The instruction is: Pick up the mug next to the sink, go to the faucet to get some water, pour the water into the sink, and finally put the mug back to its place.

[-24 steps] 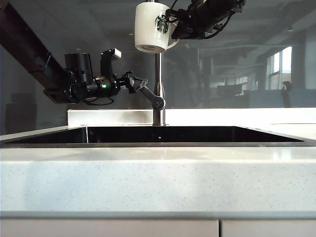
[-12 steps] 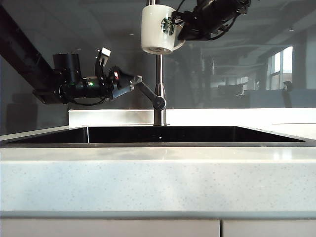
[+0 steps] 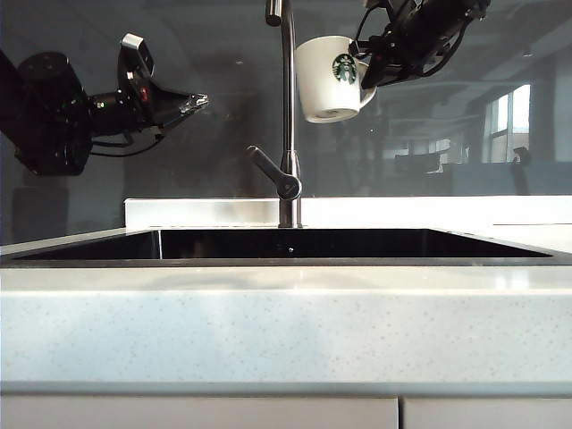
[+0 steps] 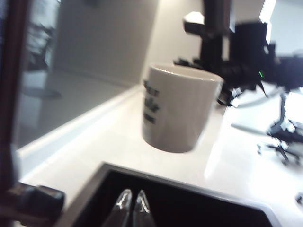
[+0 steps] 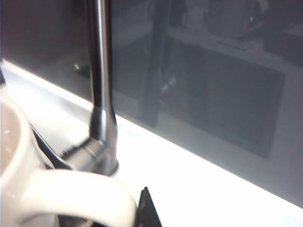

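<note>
Since a second ago the left gripper (image 3: 198, 100) has let go of the faucet (image 3: 287, 116) lever and swung up and away leftward, jaws closed and empty; right gripper (image 3: 368, 70) clamps the mug (image 3: 329, 79) by its handle, now tilted right of the faucet neck above the sink (image 3: 286, 244).

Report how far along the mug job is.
Done: the mug is off the counter, held by its handle in the right gripper beside the faucet. In hand: it hangs tilted above the sink; no water shows. The left gripper is shut, empty. Left: pouring, returning the mug.
</note>
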{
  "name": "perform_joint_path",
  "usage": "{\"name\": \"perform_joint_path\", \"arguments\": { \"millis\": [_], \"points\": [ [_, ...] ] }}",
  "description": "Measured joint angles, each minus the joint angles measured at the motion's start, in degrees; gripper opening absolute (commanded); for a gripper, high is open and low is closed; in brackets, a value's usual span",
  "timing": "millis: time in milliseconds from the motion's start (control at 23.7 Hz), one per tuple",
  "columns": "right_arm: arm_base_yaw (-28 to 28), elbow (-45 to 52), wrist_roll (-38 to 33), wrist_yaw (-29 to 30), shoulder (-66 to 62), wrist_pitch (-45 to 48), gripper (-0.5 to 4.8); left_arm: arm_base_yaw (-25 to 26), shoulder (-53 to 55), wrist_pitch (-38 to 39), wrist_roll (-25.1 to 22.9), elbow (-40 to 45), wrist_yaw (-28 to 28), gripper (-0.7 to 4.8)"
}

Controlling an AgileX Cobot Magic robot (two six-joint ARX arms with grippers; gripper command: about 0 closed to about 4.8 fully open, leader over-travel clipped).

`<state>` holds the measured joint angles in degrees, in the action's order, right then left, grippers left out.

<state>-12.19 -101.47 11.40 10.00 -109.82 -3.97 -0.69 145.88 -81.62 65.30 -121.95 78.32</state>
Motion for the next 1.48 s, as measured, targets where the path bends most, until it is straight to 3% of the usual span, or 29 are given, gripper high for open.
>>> {"name": "perform_joint_path", "arguments": {
  "millis": [254,465,718,845,972,1310,1479],
  "points": [
    [-0.2,0.0,7.9,-3.9,1.0,-6.0,-0.04,-1.3,-2.5,0.0,1.2,0.0,1.4,-0.03],
    [-3.6,0.0,26.5,-19.9,2.8,-10.6,-0.04,-1.7,-2.6,0.0,1.2,0.0,0.5,-0.03],
    [-8.2,0.0,44.5,-31.7,2.9,-10.5,-0.04,-2.2,-2.6,0.0,3.1,0.0,0.6,-0.03],
    [-10.4,0.0,49.8,-33.7,2.9,-9.6,-0.04,-2.3,-2.6,0.0,4.8,0.0,1.1,-0.03],
    [-14.0,0.0,61.0,-36.6,3.1,-8.8,-0.04,-2.3,-2.6,0.0,9.4,0.0,3.6,-0.03],
    [-17.1,-0.1,76.3,-39.9,4.9,-5.8,-0.04,-2.3,-2.6,0.0,18.8,0.0,4.0,-0.03],
    [-17.0,-0.2,80.6,-40.4,5.7,-6.0,-0.04,-2.3,-2.6,0.0,22.1,0.0,5.2,-0.03]
  ]
}}
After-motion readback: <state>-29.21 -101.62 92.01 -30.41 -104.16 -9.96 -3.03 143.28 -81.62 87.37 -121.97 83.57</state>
